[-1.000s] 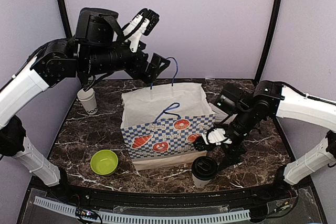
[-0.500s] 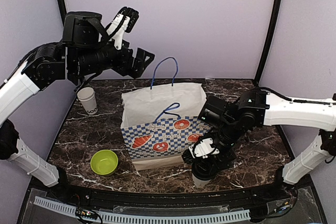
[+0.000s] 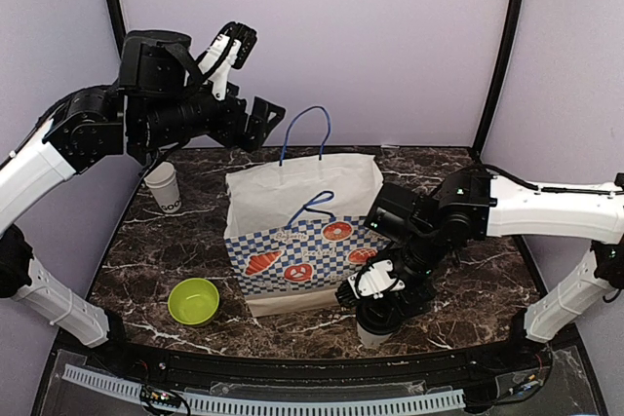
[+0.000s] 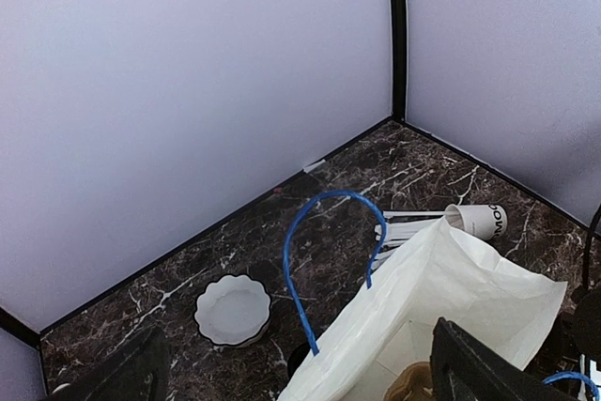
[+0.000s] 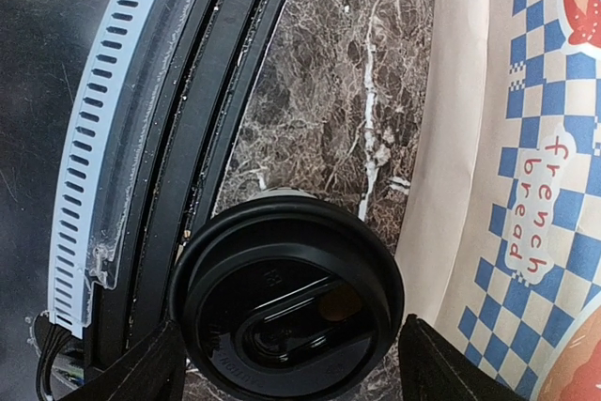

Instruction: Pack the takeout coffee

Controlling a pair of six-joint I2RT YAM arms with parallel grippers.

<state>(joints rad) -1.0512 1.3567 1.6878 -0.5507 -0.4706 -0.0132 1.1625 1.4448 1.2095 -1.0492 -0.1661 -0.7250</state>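
Note:
A takeout coffee cup with a round black lid (image 5: 286, 302) stands at the table's front edge, just in front of the bag; in the top view (image 3: 374, 330) my gripper mostly covers it. My right gripper (image 3: 380, 301) hovers right over it, open, with a finger (image 5: 141, 373) on each side of the lid. A paper bag (image 3: 302, 231) with blue-white checks and blue handles stands open mid-table. My left gripper (image 3: 255, 80) is open and empty, high above the table's back left, apart from the bag's far handle (image 4: 324, 232).
A white lettered paper cup without a lid (image 3: 166, 187) stands at the left. A green bowl (image 3: 193, 300) sits front left. Behind the bag lie a white scalloped bowl (image 4: 232, 309) and a tipped cup with straws (image 4: 479, 220).
My right gripper has moved down a little over the lidded cup. My left gripper has moved left, away from the bag's handle.

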